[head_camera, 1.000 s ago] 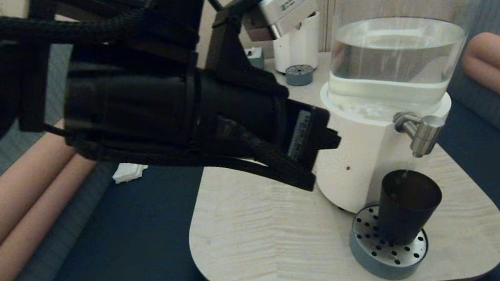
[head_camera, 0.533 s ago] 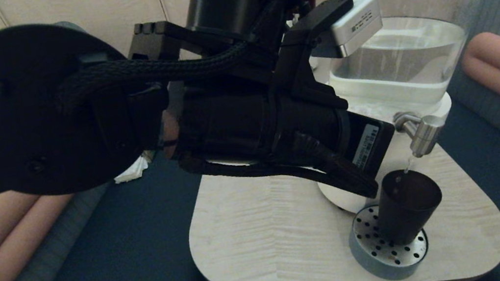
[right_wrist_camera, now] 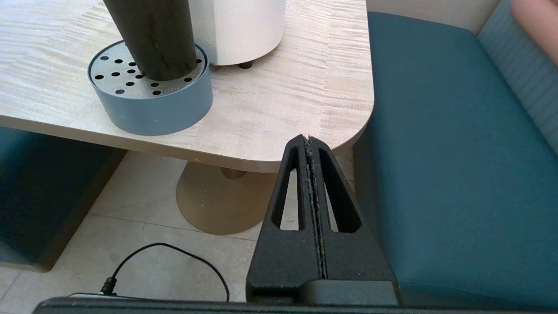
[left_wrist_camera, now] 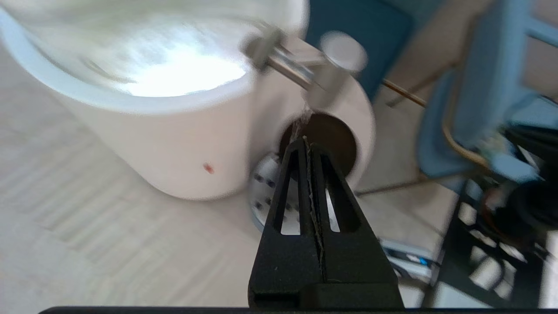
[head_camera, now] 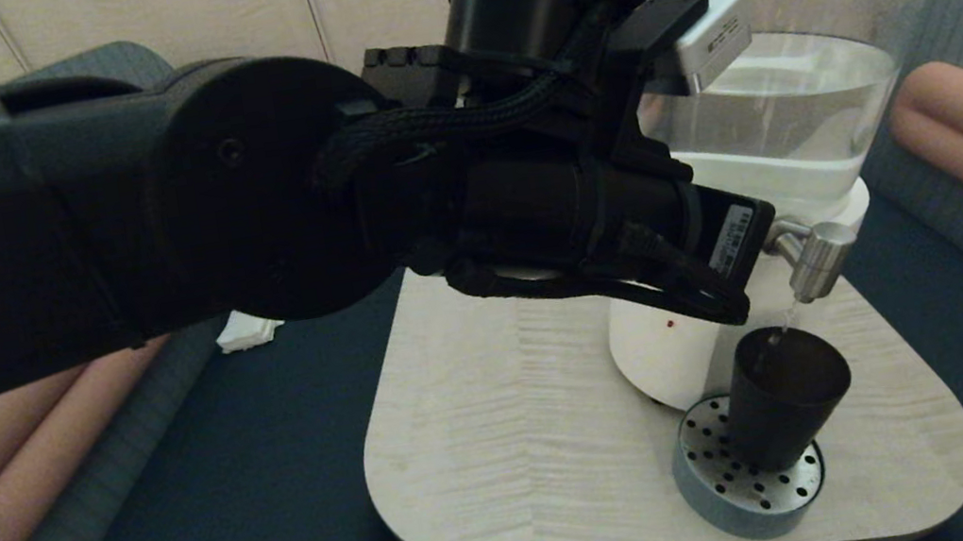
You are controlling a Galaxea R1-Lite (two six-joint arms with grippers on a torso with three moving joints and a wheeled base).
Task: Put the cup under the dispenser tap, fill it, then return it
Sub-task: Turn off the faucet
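The smoky-black cup [head_camera: 782,397] stands upright on a round perforated drip tray [head_camera: 747,481], right under the silver dispenser tap [head_camera: 813,254]. A thin thread of water runs from the spout into the cup. My left gripper [head_camera: 736,312] is shut and empty, its tip close beside the tap and just above the cup's rim. In the left wrist view the left gripper [left_wrist_camera: 306,141] points at the cup's mouth [left_wrist_camera: 331,141], with the tap [left_wrist_camera: 322,74] beyond it. My right gripper [right_wrist_camera: 307,139] is shut and hangs below the table's near right corner, apart from the cup [right_wrist_camera: 152,39].
The big dispenser's white base [head_camera: 674,347] and clear tank [head_camera: 779,92] take up the right of the pale wood table [head_camera: 519,456]. Dark blue bench seats [head_camera: 239,498] flank it. A white napkin [head_camera: 247,329] lies on the left seat. A black cable [right_wrist_camera: 174,253] runs over the floor.
My left arm has swung right and forward across the table. Its shut gripper has come from beside the dispenser base to just next to the tap, above the cup. The cup has stayed put.
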